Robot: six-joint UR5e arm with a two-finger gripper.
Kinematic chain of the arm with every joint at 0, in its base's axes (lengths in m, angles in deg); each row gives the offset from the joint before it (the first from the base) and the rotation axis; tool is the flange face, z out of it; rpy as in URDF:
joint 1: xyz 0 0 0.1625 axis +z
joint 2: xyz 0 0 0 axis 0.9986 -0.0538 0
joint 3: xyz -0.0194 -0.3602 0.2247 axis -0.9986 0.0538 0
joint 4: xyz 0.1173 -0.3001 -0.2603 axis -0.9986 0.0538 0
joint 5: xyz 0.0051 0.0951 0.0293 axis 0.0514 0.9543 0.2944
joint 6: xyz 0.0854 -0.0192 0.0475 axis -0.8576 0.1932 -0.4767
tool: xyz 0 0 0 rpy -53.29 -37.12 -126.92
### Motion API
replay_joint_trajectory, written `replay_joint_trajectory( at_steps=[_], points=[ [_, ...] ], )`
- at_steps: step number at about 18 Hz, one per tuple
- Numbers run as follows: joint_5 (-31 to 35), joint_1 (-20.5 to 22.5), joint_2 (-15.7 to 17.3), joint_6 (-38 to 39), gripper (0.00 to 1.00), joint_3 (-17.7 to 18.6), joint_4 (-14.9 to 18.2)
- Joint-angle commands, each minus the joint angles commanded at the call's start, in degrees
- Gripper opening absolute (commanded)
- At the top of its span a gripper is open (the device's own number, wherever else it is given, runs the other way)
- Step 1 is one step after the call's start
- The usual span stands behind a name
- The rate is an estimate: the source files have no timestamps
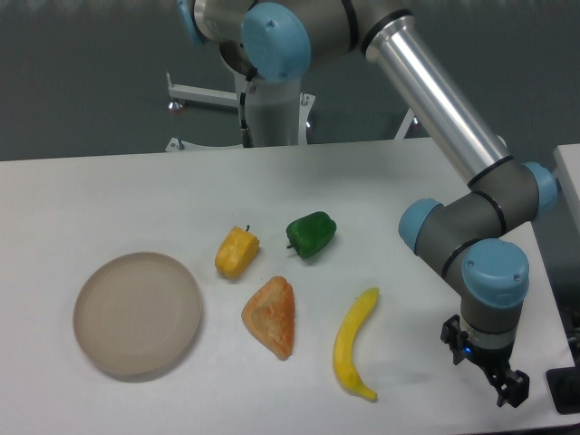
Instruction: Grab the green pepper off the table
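White bench (109, 195), dark wall behind. Green pepper (311, 234) lies mid-bench, untouched. Yellow pepper (236, 252) just left of it; pastry wedge (271, 316) and banana (354, 343) nearer; beige plate (138, 314) near left. Pincer (504, 385) well apart at near right, holding nothing; finger spread unclear.

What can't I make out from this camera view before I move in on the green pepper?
- Gripper: small and dark at the lower right; its fingers blur together, so open or shut is unclear.
- Small glossy dark-green bell pepper: its far side and underside are hidden by its own body.
- Large white flat table: cut off by the left, right and bottom edges.
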Motion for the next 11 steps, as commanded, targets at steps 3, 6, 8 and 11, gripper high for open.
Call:
replay_joint_trajectory(
  at_steps=[3,6,8,11],
  points=[
    [0.00,0.00,0.00,0.09,1.00,0.09,0.00],
    [-0.09,0.00,0.26,0.17,1.00,0.53,0.00],
    [-0.09,-0.09,0.44,0.79,1.00,0.70,0.00],
    [-0.09,-0.18,0.70,1.67,1.00,0.88,0.00]
  ],
)
